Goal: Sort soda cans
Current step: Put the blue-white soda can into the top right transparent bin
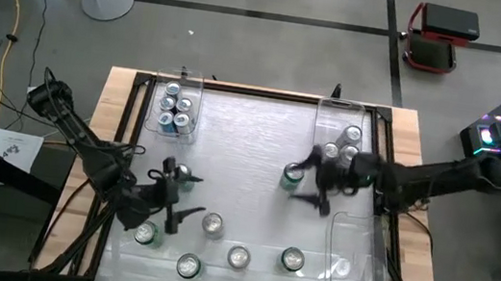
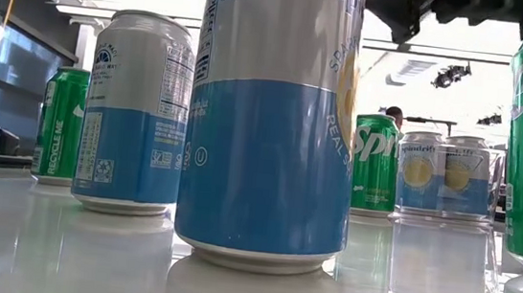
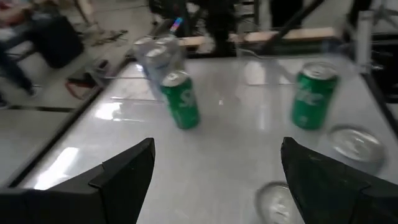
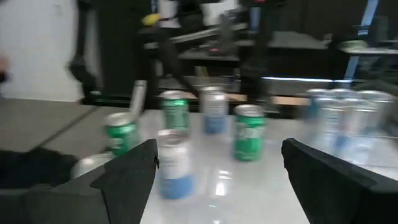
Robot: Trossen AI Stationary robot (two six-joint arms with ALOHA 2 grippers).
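My left gripper (image 1: 171, 191) and right gripper (image 1: 313, 183) are both open and empty above the table (image 1: 260, 142), ready to take loose soda cans (image 1: 238, 255) near its front edge.

Upright green, blue-and-silver metal soda cans (image 1: 237, 255) stand across the white table.
Five cluster far left, three far right, five stand loose near the front.

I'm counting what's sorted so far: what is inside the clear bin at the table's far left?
The far-left bin holds five upright soda cans, silver tops showing, packed close together. From above their sides show blue and silver.
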